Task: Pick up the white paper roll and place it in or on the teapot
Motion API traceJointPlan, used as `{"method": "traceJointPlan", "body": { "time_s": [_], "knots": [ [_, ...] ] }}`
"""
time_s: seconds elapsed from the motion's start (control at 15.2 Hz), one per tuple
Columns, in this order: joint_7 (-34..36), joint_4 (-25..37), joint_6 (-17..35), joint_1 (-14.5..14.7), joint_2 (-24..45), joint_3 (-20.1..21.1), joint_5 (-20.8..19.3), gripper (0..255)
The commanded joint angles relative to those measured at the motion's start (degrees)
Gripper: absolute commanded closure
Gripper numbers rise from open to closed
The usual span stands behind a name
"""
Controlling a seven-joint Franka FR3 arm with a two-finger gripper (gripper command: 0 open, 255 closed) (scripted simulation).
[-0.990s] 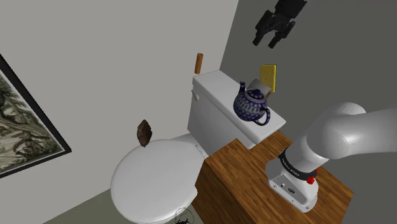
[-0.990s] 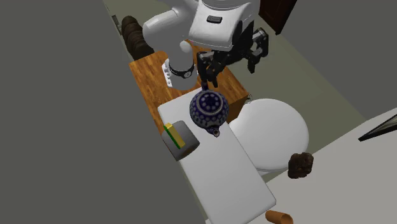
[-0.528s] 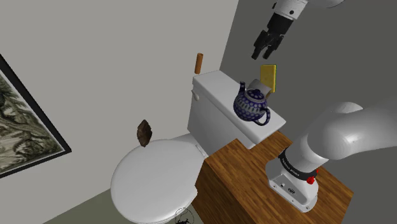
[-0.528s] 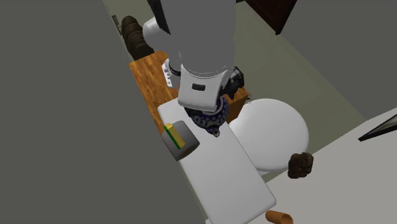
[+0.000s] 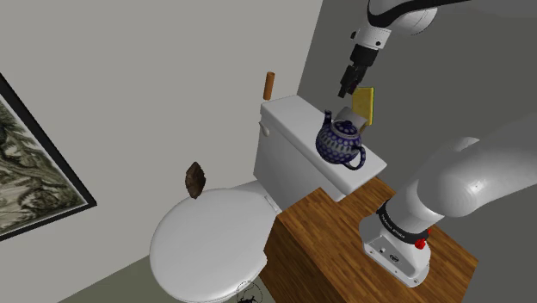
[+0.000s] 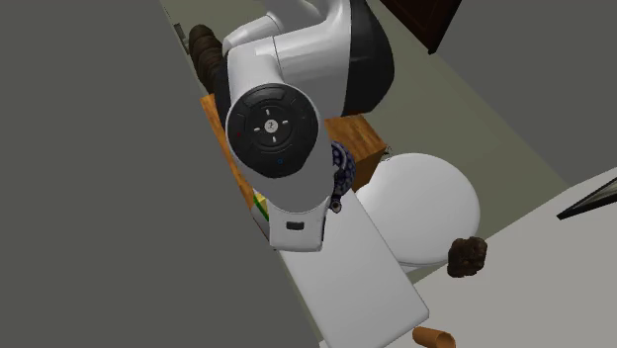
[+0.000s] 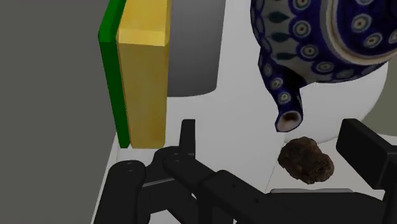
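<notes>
The paper roll (image 5: 347,114), drawn grey, stands on the toilet tank's lid (image 5: 291,114) between a yellow and green sponge (image 5: 365,105) and the teapot (image 5: 339,142). The teapot is dark blue with white dots. My black gripper (image 5: 347,89) hangs just above the roll and the sponge. In the wrist view the roll (image 7: 194,48) sits ahead of the gripper (image 7: 273,143), beside the sponge (image 7: 143,70) and the teapot's spout (image 7: 283,105). The fingers stand wide apart and open, with nothing between them. In the second exterior view the arm hides most of the teapot (image 6: 342,168).
A brown cardboard tube (image 5: 268,84) stands at the tank's far end. A brown lump (image 5: 195,179) sits by the closed white toilet lid (image 5: 206,241). The wooden stand (image 5: 336,241) lies beside the tank. A framed picture (image 5: 34,172) hangs on the wall.
The gripper has come down and moved to the shoulder view's left, from high above the tank to just over the roll and sponge. The arm now blocks the second exterior view.
</notes>
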Motion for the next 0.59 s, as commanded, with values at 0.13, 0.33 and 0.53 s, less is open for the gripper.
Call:
{"method": "traceJointPlan", "body": {
  "time_s": [0.13,0.33,0.53],
  "knots": [
    [-10.1,2.8,3.1,1.1,9.6,-3.7,0.9,0],
    [-10.3,0.9,5.5,1.1,10.2,-3.7,1.1,0],
    [-10.6,-0.8,8.0,1.2,11.0,-3.8,1.5,0]
  ]
}}
